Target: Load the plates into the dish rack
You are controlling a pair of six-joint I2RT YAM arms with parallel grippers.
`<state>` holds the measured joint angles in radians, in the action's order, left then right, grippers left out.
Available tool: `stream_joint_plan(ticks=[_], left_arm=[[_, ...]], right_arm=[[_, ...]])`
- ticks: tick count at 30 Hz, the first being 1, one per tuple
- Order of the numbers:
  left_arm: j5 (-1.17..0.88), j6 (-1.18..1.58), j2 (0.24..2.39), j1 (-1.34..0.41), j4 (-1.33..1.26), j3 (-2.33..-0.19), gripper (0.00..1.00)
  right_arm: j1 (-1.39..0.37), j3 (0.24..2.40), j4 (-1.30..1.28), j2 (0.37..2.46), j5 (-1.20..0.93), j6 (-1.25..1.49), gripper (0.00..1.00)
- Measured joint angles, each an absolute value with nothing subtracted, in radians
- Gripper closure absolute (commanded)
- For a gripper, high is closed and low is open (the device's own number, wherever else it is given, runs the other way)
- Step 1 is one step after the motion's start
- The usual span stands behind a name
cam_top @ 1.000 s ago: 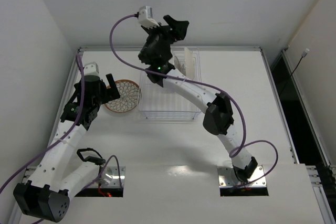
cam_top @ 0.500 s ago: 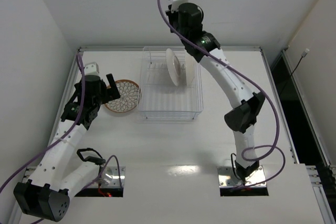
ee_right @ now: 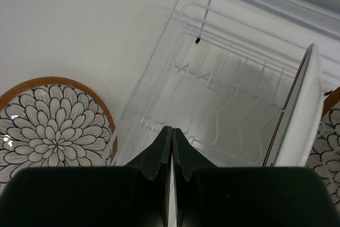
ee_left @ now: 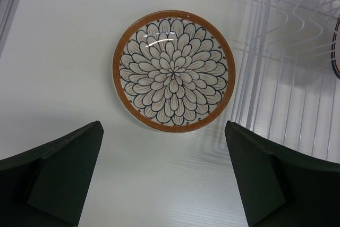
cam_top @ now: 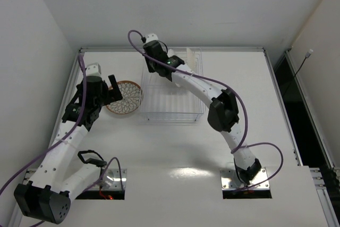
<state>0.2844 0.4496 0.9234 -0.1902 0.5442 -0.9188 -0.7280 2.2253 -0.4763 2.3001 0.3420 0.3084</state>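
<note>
A brown-rimmed petal-pattern plate lies flat on the table, just left of the dish rack. My left gripper hangs open on the plate's left side, with nothing between its fingers. My right gripper is shut and empty above the rack's left side. A plate stands upright in the rack with its white underside showing. At its right is the edge of another petal plate.
The rack's thin wire prongs rise below my right gripper. The table's raised rim runs close behind my left arm. Bare white tabletop lies between the rack and the arm bases.
My right arm has swung from high behind the rack back down over its left rear part, and its jaws have gone from open to shut. The left arm and flat plate have not moved.
</note>
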Motion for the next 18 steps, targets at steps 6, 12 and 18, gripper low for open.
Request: stream_joint_plan(ticks=[6, 12, 18], left_arm=[[0.279, 0.45, 0.93, -0.19, 0.544, -0.919, 0.0], [0.273, 0.45, 0.93, -0.19, 0.544, -0.919, 0.0], [0.269, 0.45, 0.93, -0.19, 0.544, -0.919, 0.0]], right_arm=[[-0.775, 2.23, -0.484, 2.363, 0.514, 0.342, 1.0], [-0.789, 2.247, -0.485, 2.383, 0.665, 0.381, 1.0], [-0.778, 2.246, -0.485, 2.383, 0.774, 0.397, 1.0]])
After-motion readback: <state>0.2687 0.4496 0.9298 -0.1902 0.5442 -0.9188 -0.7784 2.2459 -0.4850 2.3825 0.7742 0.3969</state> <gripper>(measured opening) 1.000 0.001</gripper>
